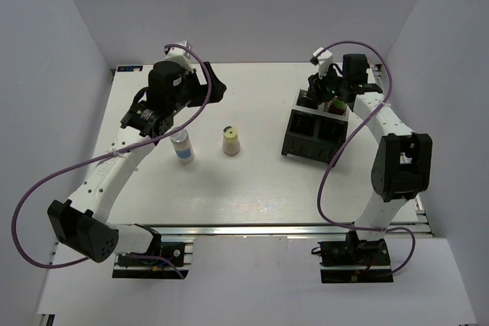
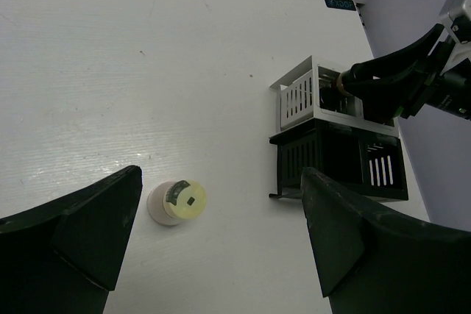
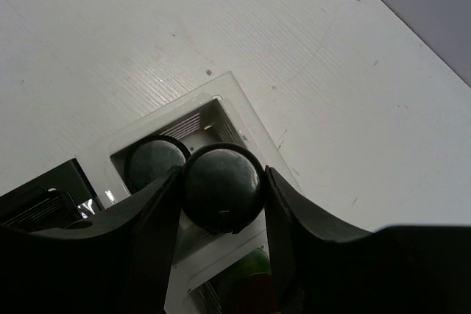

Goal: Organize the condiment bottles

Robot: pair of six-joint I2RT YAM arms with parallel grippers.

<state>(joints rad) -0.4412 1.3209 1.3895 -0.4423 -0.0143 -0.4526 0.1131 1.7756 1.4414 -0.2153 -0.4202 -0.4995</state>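
My right gripper (image 3: 221,195) is shut on a dark black-lidded jar (image 3: 221,184), held at the white compartment of the rack (image 3: 228,104). The second dark jar (image 3: 154,163) stands in that compartment beside it. The red sauce bottle (image 3: 250,284) shows just below, also in the top view (image 1: 334,105). The cream bottle (image 1: 230,141) and the blue-labelled white bottle (image 1: 182,146) stand on the table left of centre. My left gripper (image 1: 212,82) is open and empty above the table's back; the cream bottle (image 2: 178,201) lies below, nearer its left finger.
The rack (image 1: 313,131) stands at the right, with a white part behind (image 2: 298,97) and a black compartmented part in front (image 2: 338,163). The table's back edge and grey walls enclose the area. My right arm (image 1: 397,162) curves along the right side.
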